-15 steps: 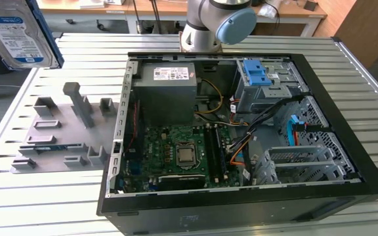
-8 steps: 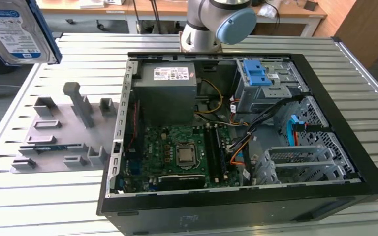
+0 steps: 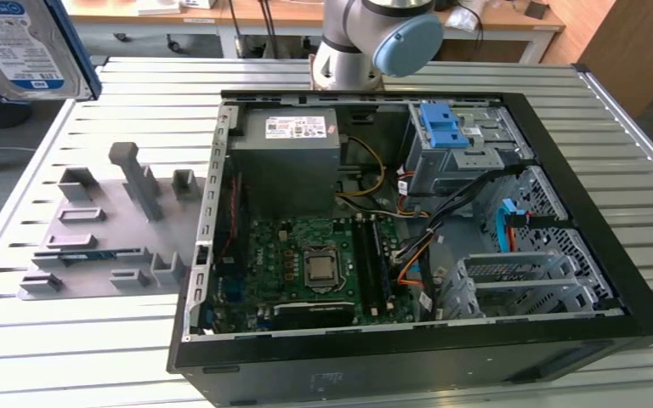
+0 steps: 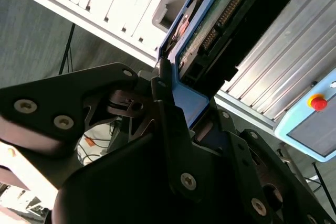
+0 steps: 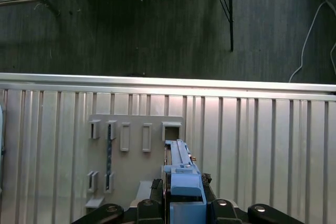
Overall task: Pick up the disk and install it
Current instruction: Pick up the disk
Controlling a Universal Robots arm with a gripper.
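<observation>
The disk [image 3: 20,47], silver with a white-and-blue label and a blue carrier frame, hangs high in the air at the exterior view's upper left, over the table's far left corner. In the second wrist view my gripper [image 4: 185,106] is shut on the blue frame end of the disk [image 4: 210,30], whose green circuit-board side shows. In the first wrist view the disk [image 5: 180,163] stands edge-on in the gripper [image 5: 184,205], above the grey holder plate [image 5: 136,129].
An open black computer case [image 3: 599,255] lies on the slatted metal table [image 3: 77,340], with a grey power-supply box [image 3: 286,157], a motherboard [image 3: 315,263] and a grey cage with a blue latch [image 3: 445,127] inside. The holder plate [image 3: 105,229] lies left of the case. The arm's base [image 3: 372,42] stands behind.
</observation>
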